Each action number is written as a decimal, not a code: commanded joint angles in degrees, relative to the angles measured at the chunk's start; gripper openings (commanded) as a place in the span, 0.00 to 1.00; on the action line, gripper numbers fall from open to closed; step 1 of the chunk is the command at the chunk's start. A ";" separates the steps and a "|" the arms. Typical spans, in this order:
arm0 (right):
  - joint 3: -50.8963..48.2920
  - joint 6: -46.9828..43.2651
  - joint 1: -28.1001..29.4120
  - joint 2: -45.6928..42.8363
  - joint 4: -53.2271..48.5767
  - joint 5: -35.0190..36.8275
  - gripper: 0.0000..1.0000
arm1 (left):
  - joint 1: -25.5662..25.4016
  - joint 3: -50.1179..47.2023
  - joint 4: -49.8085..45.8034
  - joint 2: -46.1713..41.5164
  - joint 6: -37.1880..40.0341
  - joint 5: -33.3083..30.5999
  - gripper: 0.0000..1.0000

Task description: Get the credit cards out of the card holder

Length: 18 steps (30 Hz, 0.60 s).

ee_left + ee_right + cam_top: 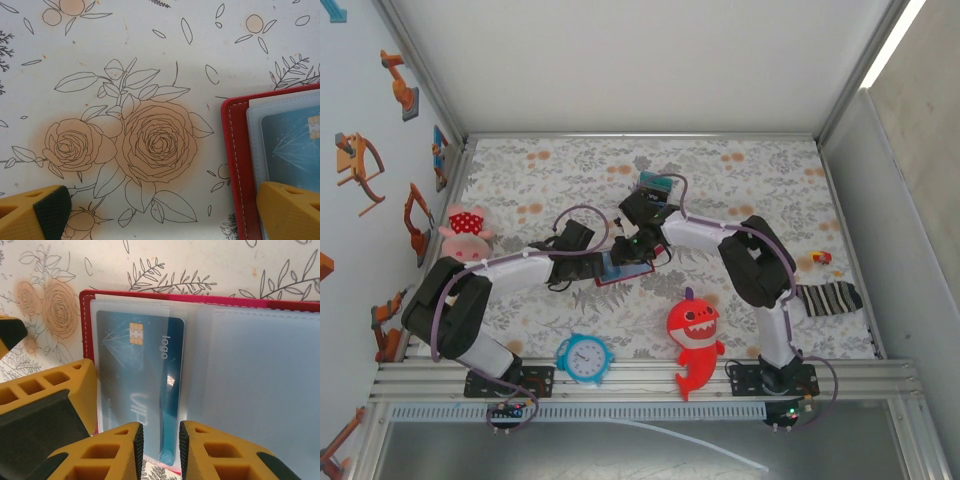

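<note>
The card holder (623,268) lies open on the flowered table, dark red outside (235,150) with pale translucent sleeves inside (250,370). One teal credit card (135,385) with a chip sits in the left sleeve (295,145). Its long right edge bows upward. My right gripper (161,450) hangs over the holder's near edge, its jaws a narrow gap apart, and the card's raised edge runs between the pads. My left gripper (162,215) is wide open at the holder's left side. One of its fingers (290,210) rests on the holder's left part, the other finger (35,212) on bare table.
A red shark toy (695,335) and a blue alarm clock (585,357) lie near the front edge. A pink pig plush (466,232) sits at the left, a striped sock (827,297) and a small toy (822,258) at the right.
</note>
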 commanded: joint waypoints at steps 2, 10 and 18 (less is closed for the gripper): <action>2.37 0.74 0.42 1.49 -1.07 -0.86 0.26 | 0.42 -0.78 -2.20 3.23 0.41 0.96 0.97; 2.55 0.79 0.45 2.42 -1.07 -0.72 0.26 | 0.46 -0.62 -2.19 3.89 0.31 1.11 0.97; 2.37 0.99 0.47 3.51 -0.40 -1.72 0.26 | 0.39 -0.50 -2.20 3.92 0.41 1.08 0.97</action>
